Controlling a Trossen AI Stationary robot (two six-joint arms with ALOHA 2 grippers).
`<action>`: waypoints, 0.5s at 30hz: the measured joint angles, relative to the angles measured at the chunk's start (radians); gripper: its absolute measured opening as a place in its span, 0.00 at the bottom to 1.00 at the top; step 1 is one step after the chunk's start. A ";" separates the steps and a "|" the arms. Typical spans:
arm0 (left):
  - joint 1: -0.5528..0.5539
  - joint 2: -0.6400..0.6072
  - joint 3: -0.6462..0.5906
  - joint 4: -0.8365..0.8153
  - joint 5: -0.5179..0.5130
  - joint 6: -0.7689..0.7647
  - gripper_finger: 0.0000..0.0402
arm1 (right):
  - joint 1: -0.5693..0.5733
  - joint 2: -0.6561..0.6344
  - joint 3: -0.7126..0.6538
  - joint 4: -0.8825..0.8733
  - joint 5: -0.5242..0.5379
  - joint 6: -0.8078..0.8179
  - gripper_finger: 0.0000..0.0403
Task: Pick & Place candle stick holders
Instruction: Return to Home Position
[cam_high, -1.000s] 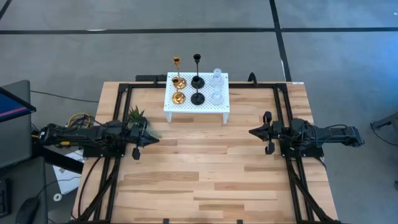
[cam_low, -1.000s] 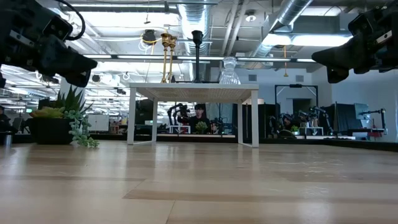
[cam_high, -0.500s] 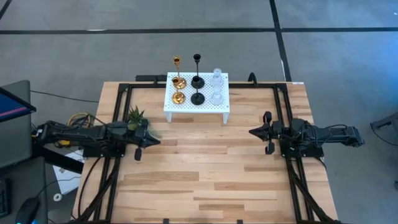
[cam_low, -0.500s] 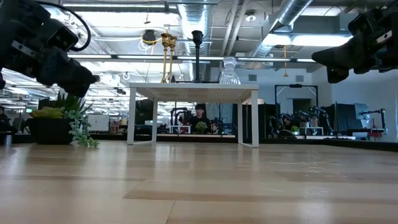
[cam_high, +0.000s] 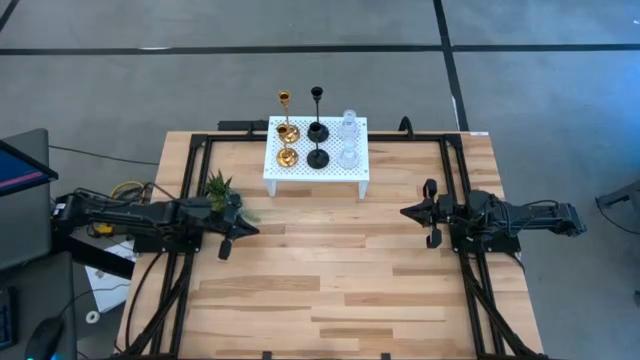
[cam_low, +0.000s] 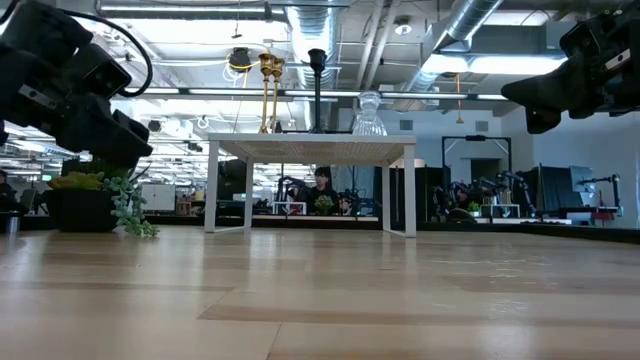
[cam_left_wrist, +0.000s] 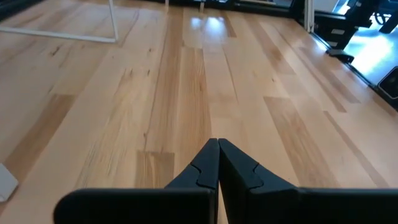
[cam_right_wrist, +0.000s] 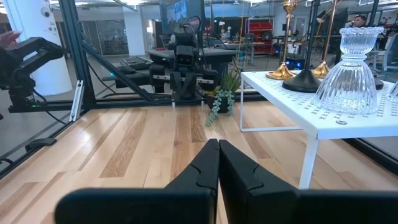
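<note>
Six candle stick holders stand by their round bases on a small white perforated stand (cam_high: 340, 175) at the table's far middle: two gold (cam_high: 286, 145), two black (cam_high: 317, 145), two clear glass (cam_high: 349, 142). They also show in the right wrist view, where a glass one (cam_right_wrist: 352, 68) is nearest. My left gripper (cam_high: 248, 228) is shut and empty over the table's left part. My right gripper (cam_high: 405, 212) is shut and empty over the right part, well short of the stand.
A small green plant (cam_high: 219, 188) in a dark pot stands beside my left arm. Black frame rails (cam_high: 190, 160) run along the table's left, right and far sides. Bare wood (cam_high: 330, 280) lies between the arms and toward the near edge.
My left gripper has gone down toward the table and a little toward its near edge, tipping its front downward. It stays shut. My right arm has kept still.
</note>
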 joint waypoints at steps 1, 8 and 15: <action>0.000 0.007 0.000 0.001 0.000 0.000 0.01 | 0.000 0.000 0.000 0.000 0.000 0.000 0.00; 0.000 0.009 0.000 0.005 0.000 0.000 0.01 | 0.000 0.000 0.000 0.000 0.000 0.000 0.00; 0.000 -0.153 0.000 0.013 0.000 0.000 0.01 | 0.000 0.000 0.000 0.000 0.000 0.000 0.00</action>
